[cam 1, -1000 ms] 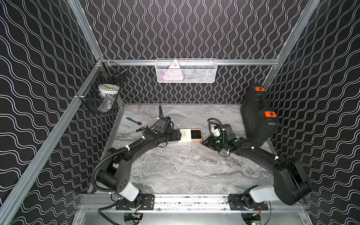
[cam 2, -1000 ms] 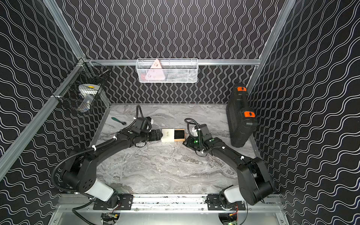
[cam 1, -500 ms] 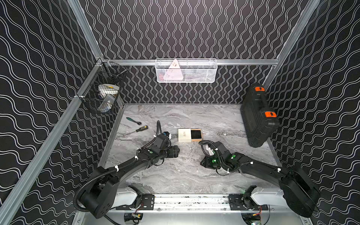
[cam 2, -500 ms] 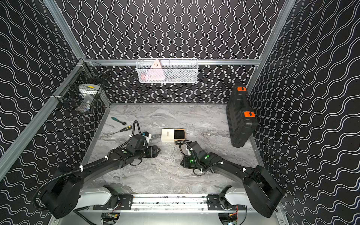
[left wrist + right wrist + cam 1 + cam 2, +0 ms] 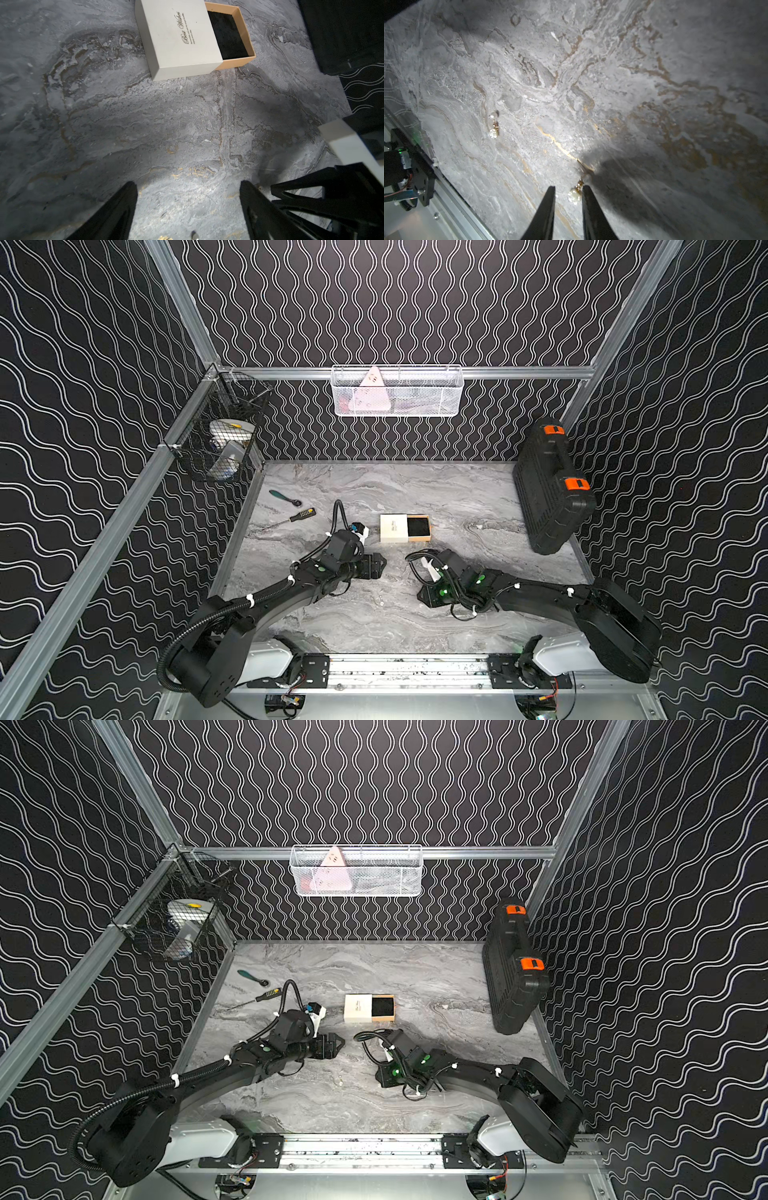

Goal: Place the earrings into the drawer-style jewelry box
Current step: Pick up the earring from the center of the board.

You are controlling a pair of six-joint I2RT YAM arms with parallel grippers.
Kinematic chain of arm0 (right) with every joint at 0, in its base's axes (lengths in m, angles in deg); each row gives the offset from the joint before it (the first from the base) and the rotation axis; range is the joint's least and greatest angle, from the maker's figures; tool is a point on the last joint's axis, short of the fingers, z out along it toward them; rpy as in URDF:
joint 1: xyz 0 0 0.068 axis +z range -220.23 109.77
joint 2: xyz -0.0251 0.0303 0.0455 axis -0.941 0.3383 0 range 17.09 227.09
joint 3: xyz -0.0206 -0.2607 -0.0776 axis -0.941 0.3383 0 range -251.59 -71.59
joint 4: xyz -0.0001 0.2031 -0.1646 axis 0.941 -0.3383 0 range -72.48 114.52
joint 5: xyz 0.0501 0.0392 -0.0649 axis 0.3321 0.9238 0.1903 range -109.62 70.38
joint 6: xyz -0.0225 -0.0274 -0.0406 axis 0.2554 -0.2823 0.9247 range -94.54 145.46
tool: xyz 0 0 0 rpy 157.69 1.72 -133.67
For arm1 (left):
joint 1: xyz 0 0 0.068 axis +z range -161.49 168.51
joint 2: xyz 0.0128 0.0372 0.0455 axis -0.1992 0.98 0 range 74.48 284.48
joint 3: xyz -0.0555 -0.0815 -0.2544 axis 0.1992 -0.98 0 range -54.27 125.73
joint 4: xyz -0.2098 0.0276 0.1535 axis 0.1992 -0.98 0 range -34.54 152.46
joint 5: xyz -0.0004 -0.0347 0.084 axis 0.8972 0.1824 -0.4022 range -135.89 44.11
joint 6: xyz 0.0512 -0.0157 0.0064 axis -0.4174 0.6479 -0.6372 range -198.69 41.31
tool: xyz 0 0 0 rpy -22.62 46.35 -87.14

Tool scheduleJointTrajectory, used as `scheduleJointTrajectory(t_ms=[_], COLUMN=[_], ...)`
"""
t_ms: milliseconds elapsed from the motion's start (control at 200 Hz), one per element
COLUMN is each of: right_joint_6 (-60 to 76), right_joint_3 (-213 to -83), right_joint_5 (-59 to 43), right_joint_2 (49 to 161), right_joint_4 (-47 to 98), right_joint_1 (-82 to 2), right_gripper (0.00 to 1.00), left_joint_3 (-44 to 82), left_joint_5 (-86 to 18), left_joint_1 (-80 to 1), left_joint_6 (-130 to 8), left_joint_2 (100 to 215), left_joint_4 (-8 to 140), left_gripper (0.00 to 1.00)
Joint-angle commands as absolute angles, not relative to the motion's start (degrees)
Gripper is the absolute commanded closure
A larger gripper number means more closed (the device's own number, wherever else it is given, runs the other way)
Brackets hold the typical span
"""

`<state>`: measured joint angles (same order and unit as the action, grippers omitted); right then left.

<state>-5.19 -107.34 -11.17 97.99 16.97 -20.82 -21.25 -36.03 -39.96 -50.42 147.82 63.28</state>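
Note:
The drawer-style jewelry box (image 5: pixel 405 528) (image 5: pixel 369 1007) lies mid-table, its cream sleeve to the left. Its tan tray (image 5: pixel 228 33), lined black, is slid out to the right and holds nothing. My left gripper (image 5: pixel 380 566) (image 5: pixel 188 185) stands open over bare marble, in front of the box and a little to its left. My right gripper (image 5: pixel 420 598) (image 5: pixel 569 187) is low at the table. Its jaws are narrowly apart around one pearl earring (image 5: pixel 575 194), which lies on the marble against one finger. A second earring (image 5: pixel 493 126) (image 5: pixel 381 603) lies loose further left.
A big black case with orange latches (image 5: pixel 548 489) leans at the right wall. A screwdriver (image 5: pixel 297 516) and a green-handled tool (image 5: pixel 284 497) lie at the back left. Wire baskets (image 5: pixel 397 391) (image 5: pixel 220 439) hang on the walls. The metal rail (image 5: pixel 407 670) runs along the front.
Both arms have drawn back from the box toward the front of the table. The right gripper now sits low by the earrings, and the box has stayed put.

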Motion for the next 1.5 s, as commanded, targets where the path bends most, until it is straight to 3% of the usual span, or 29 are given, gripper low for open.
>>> scheduleJointTrajectory(t_ms=[0,345,465,600,911,1126,1496], right_joint_6=[-1.12,8.45,13.89,15.0,7.85,5.78,8.1], right_joint_3=[-108.41,-110.51,-109.63,-111.56,-112.53,-111.02,-110.03], right_joint_5=[-14.91,-20.61,-14.59,-14.4,-14.74,-20.06,-21.58], right_joint_2=[98.3,97.2,95.5,96.57,101.31,100.85,101.72], right_joint_4=[14.92,9.72,12.91,11.59,10.67,10.8,13.49], right_joint_1=[-20.16,-19.07,-19.04,-19.0,-18.3,-16.62,-16.61], right_gripper=[0.73,0.76,0.75,0.75,0.75,0.69,0.74], left_joint_3=[-21.31,-22.01,-22.28,-22.25,-22.89,-23.24,-23.77], left_joint_5=[-35.45,-35.3,-35.26,-34.96,-34.65,-34.42,-33.83], left_joint_1=[-39.97,-39.93,-39.88,-39.88,-39.88,-39.88,-39.88], left_joint_6=[-51.71,-52.56,-52.65,-52.9,-52.76,-52.83,-52.63], left_joint_2=[148.11,147.52,147.6,147.64,147.32,146.85,146.95], left_joint_4=[64.86,65.45,65.97,65.97,66.85,67.03,67.91], left_gripper=[0.17,0.17,0.17,0.17,0.17,0.17,0.16])
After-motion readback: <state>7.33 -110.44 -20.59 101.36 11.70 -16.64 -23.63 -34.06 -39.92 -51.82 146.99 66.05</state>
